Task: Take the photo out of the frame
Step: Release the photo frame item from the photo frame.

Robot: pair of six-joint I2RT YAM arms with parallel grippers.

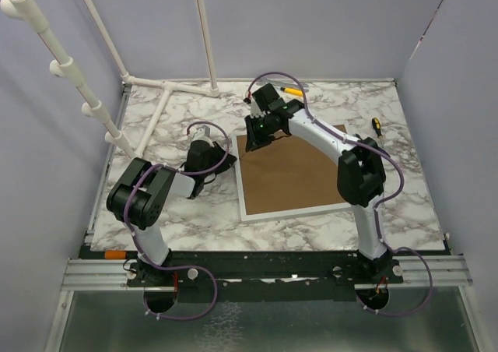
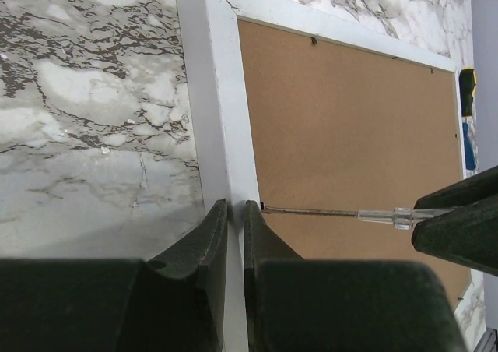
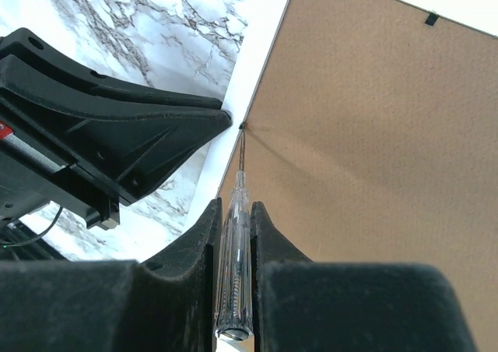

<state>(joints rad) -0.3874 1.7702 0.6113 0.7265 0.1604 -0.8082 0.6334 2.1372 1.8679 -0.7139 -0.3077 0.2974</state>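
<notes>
The frame [image 1: 296,209] lies face down on the marble table, its brown backing board [image 1: 292,173] up. The photo is hidden beneath that board. My right gripper [image 3: 236,205] is shut on a clear-handled screwdriver [image 3: 235,251]. The screwdriver's thin blade reaches a small black clip at the frame's left inner edge. My left gripper [image 2: 236,205] hovers shut over the white left border [image 2: 210,95], nothing between its fingers, right beside the blade tip [image 2: 268,209]. Seen from above, the left gripper [image 1: 231,162] and the right gripper [image 1: 253,144] meet at the frame's far-left corner area.
A yellow-and-black screwdriver [image 1: 377,126] lies right of the frame, and a yellow-handled tool [image 1: 292,92] lies at the back. White pipe framing [image 1: 167,103] stands at the back left. More black clips [image 3: 430,19] hold the backing board.
</notes>
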